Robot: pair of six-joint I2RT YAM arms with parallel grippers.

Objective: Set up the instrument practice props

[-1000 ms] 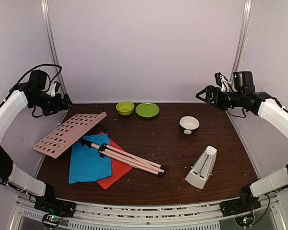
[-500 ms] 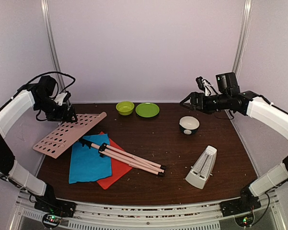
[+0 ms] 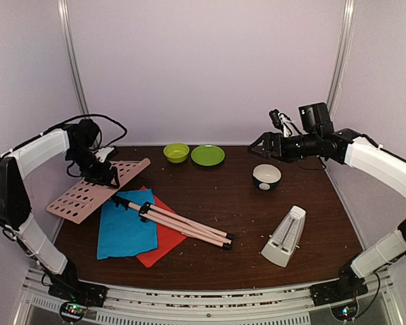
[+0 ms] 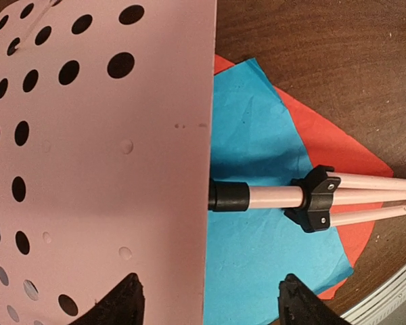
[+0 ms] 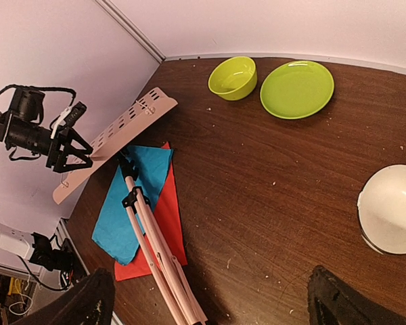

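The pale pink music stand lies folded on the table. Its perforated desk (image 3: 95, 189) is at the left and its legs (image 3: 186, 227) run right, across the blue sheet (image 3: 125, 230) and red sheet (image 3: 166, 240). The cream metronome (image 3: 284, 237) stands upright at front right. My left gripper (image 3: 108, 177) is open just above the desk's right edge. The left wrist view shows the desk (image 4: 88, 169) under one finger and the blue sheet (image 4: 257, 257) under the other. My right gripper (image 3: 260, 145) is open and empty, high over the back of the table, with the stand's legs (image 5: 155, 250) far below.
A green bowl (image 3: 176, 152) and green plate (image 3: 208, 155) sit at the back centre. A white-and-dark bowl (image 3: 266, 176) sits at back right, below my right arm. Crumbs dot the brown table (image 3: 243, 217). Purple walls enclose the back and sides.
My left gripper has moved right and down, from beside the wall to over the stand's desk. My right gripper has moved left, out over the table's back.
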